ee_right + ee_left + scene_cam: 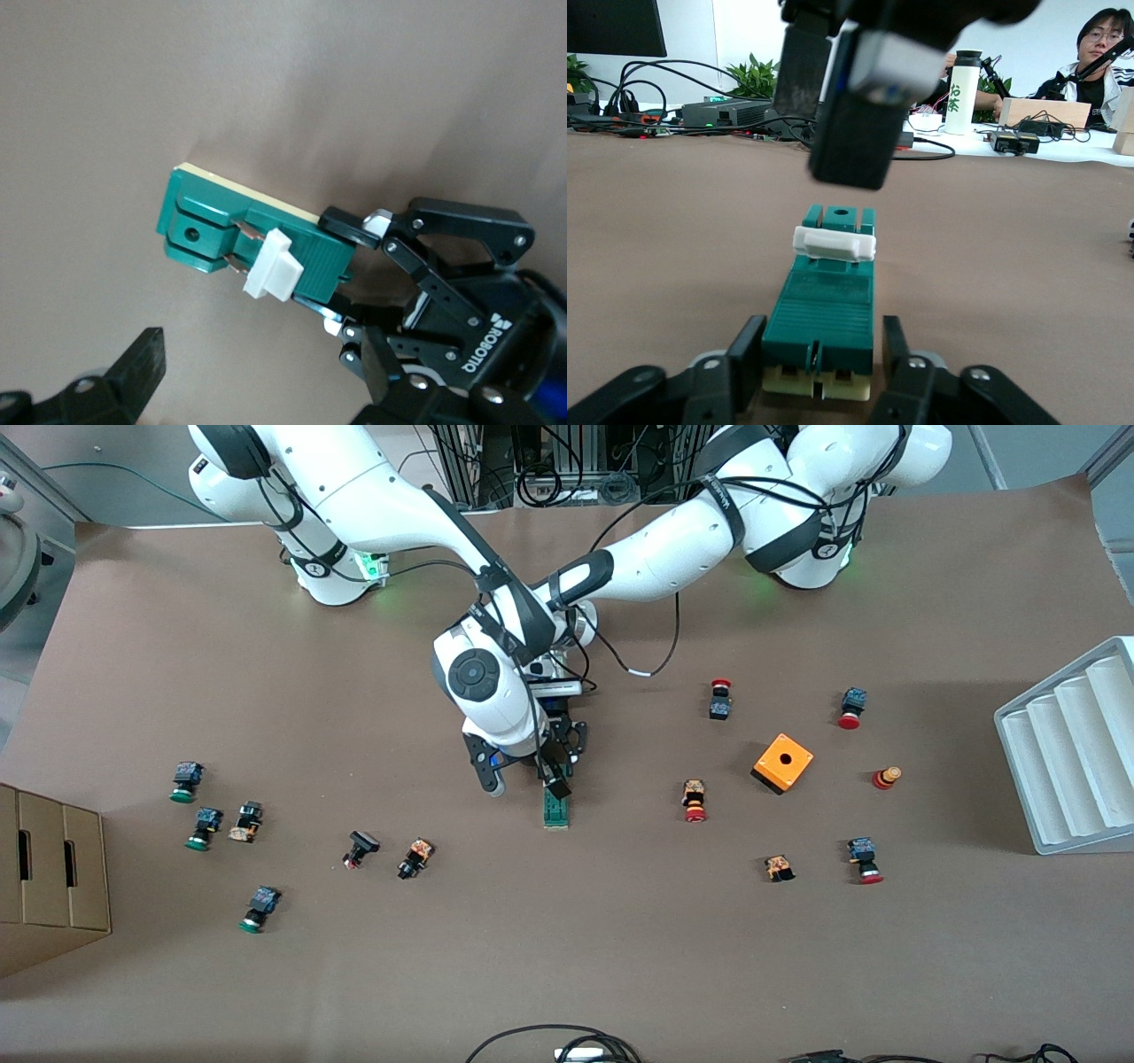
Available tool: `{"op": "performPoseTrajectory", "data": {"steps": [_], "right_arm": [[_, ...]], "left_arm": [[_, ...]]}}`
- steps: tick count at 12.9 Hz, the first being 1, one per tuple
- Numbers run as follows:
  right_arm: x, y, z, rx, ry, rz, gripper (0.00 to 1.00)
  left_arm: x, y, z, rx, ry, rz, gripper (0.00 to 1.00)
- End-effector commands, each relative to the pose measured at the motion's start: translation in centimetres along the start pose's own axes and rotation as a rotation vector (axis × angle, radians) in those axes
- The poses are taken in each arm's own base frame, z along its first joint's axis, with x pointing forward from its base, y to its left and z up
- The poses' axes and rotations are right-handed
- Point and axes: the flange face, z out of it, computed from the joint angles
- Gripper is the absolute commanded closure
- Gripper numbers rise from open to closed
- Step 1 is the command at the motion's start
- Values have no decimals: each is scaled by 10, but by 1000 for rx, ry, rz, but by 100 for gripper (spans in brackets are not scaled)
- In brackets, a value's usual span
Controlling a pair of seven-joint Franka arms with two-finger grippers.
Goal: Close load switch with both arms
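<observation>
At mid-table [266, 974], left pincer [819, 376] grips the switch [824, 319]; right pincer [833, 97] hovers over its tab [834, 243], fingers wide apart, seemingly poised to press down.

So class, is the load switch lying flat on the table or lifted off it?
Lying flat: the load switch rests on the table, with the left claw around one end.

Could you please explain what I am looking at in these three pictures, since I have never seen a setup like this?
Two white robot arms stand at a brown table. One picture looks down from a high camera; the other two come from cameras on the arms' wrists. In the middle lies a green load switch with a white tab. The left gripper has its jaws around one end of the switch. The right gripper hangs just above the tab, apart from it. Small push buttons, an orange box and a white tray lie around.
</observation>
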Motion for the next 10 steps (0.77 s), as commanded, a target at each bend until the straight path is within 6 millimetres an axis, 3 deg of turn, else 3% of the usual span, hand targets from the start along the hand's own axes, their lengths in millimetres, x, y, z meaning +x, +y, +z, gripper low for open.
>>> {"op": "performPoseTrajectory", "data": {"steps": [1, 7, 10], "right_arm": [[-9, 6, 19, 37, 5, 36, 5], [4, 2, 26, 58, 18, 43, 23], [9, 1, 37, 84, 25, 43, 28]], "left_arm": [[-4, 2, 3, -2, -6, -15, 46], [-4, 3, 3, -2, -9, -13, 52], [-4, 3, 3, 1, -8, -16, 53]]}}
